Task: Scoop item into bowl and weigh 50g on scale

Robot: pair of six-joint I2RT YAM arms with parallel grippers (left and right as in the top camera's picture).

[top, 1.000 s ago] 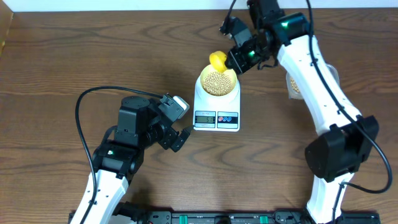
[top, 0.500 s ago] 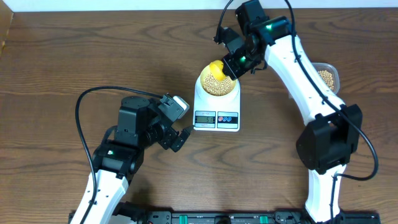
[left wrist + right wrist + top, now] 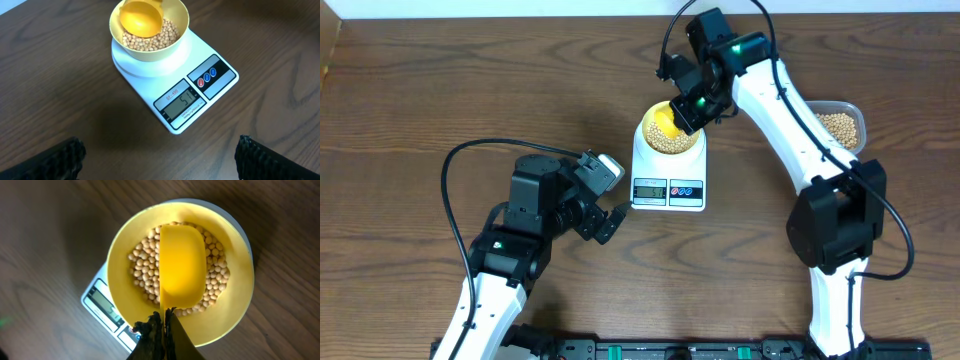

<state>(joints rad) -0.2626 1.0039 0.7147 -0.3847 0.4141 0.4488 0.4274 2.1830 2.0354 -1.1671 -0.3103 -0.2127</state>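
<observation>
The pale-yellow bowl [image 3: 670,133] sits on the white scale [image 3: 669,185] and holds many tan beans [image 3: 218,275]. The bowl [image 3: 176,15] and scale [image 3: 195,90] also show in the left wrist view; the display reads 51. My right gripper [image 3: 165,317] is shut on the handle of the yellow scoop [image 3: 181,265], whose empty cup lies over the beans in the bowl [image 3: 120,255]. In the overhead view the right gripper [image 3: 688,103] hangs at the bowl's far right rim. My left gripper [image 3: 610,222] is open and empty, left of the scale.
A clear plastic tub [image 3: 840,125] with more beans stands at the right, behind the right arm. The brown wooden table [image 3: 420,90] stretches left of the scale. Cables trail from both arms.
My right gripper has moved down, and the scoop has come down from above the bowl's far rim into the bowl. The left arm has not moved.
</observation>
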